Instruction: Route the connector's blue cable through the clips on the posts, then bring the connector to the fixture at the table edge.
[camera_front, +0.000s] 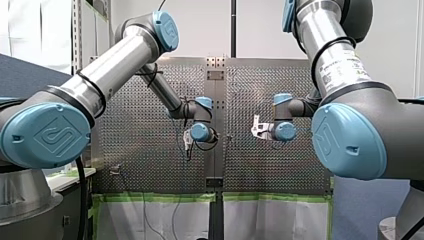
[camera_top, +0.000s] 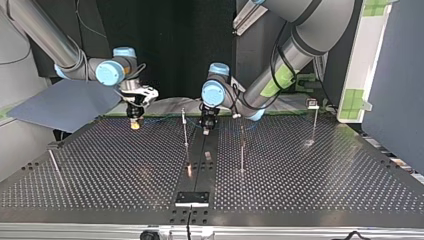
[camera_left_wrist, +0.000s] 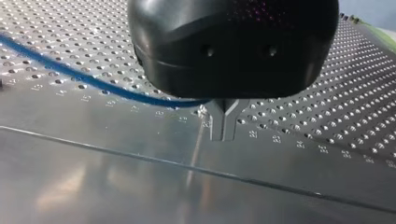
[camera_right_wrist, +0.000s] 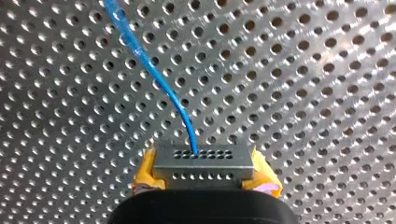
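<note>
A grey connector (camera_right_wrist: 204, 161) with rows of small holes sits between the yellow pads (camera_right_wrist: 145, 173) of my right gripper (camera_right_wrist: 205, 179), which is shut on it. The blue cable (camera_right_wrist: 154, 72) leaves the connector and runs ahead over the perforated table. In the top view my right gripper (camera_top: 135, 124) hangs at the back left, and the cable (camera_top: 165, 119) stretches low across to my left gripper (camera_top: 206, 129) at the back middle. The metal fingers (camera_left_wrist: 219, 123) of my left gripper (camera_left_wrist: 224, 126) are pressed together just above the table, where the blue cable (camera_left_wrist: 70, 72) reaches them.
Thin posts stand on the table in the top view: one (camera_top: 185, 131) beside my left gripper, one (camera_top: 242, 152) nearer the front, one with a clip (camera_top: 313, 104) at the back right, and a leaning one (camera_top: 55, 167) at the left. A black fixture (camera_top: 192, 198) sits at the front edge.
</note>
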